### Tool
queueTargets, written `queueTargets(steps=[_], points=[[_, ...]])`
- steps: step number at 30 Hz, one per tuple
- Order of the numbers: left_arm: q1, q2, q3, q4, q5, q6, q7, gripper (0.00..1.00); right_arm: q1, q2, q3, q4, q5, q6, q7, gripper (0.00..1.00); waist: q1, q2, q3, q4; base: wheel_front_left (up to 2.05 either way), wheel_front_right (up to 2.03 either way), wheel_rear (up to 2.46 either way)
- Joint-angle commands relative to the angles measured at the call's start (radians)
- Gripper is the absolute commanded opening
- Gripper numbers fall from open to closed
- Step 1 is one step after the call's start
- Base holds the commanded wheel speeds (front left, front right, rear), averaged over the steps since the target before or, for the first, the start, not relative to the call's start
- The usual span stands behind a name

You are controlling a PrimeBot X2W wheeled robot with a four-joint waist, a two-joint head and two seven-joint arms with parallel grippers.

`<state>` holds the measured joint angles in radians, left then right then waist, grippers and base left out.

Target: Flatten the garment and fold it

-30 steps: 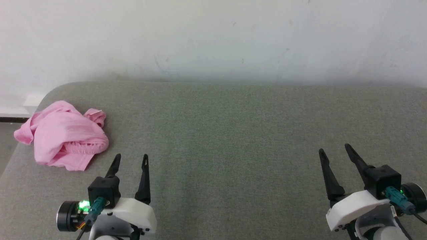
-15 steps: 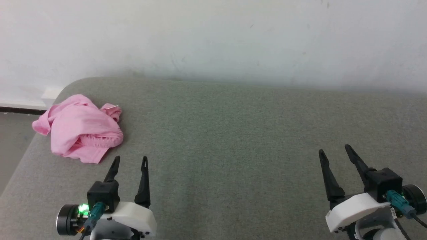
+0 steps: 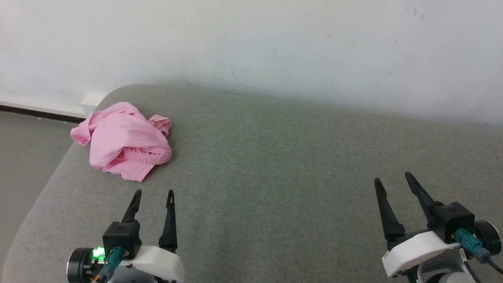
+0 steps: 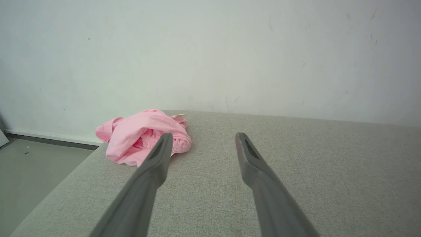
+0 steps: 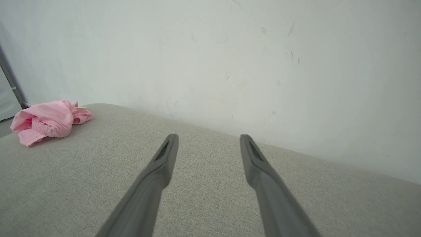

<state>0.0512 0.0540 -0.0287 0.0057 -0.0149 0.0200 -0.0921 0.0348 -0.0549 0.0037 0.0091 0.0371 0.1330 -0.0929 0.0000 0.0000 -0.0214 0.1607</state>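
The garment [image 3: 123,142] is a crumpled pink heap near the far left corner of the grey fabric table [image 3: 283,165]; a small white label pokes out of its far side. In the left wrist view the garment [image 4: 138,135] lies just beyond the left finger, and in the right wrist view the garment [image 5: 46,122] sits far off at the left. My left gripper [image 3: 153,193] hovers open a short way in front of the heap, holding nothing. My right gripper [image 3: 393,179] stands open over the right side of the table, far from the cloth.
A white scuffed wall [image 3: 251,43] rises directly behind the table. The table's rounded left edge [image 3: 47,188] drops to a grey floor [image 3: 27,149], with a dark baseboard along the wall. Bare grey fabric stretches between the two grippers.
The camera has turned to the left, so the whole picture has shifted right and the garment sits closer to the middle. Both grippers stay open and keep their places in the picture.
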Motion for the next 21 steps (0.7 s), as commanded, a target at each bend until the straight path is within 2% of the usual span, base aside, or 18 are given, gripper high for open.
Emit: queueTargets(steps=[1,21], points=[[0.019,0.001,-0.002,-0.004,-0.003,0.008,-0.014,1.0,0.014,0.002,0.002,0.003,0.01,-0.001,-0.014,1.0,0.0,0.0,-0.006,0.023,0.0,0.0,0.0],[0.04,0.008,-0.009,-0.008,-0.004,0.011,-0.054,1.0,0.024,0.003,0.008,0.012,0.035,-0.001,-0.054,1.0,0.0,0.0,-0.016,0.137,0.0,0.0,0.0]])
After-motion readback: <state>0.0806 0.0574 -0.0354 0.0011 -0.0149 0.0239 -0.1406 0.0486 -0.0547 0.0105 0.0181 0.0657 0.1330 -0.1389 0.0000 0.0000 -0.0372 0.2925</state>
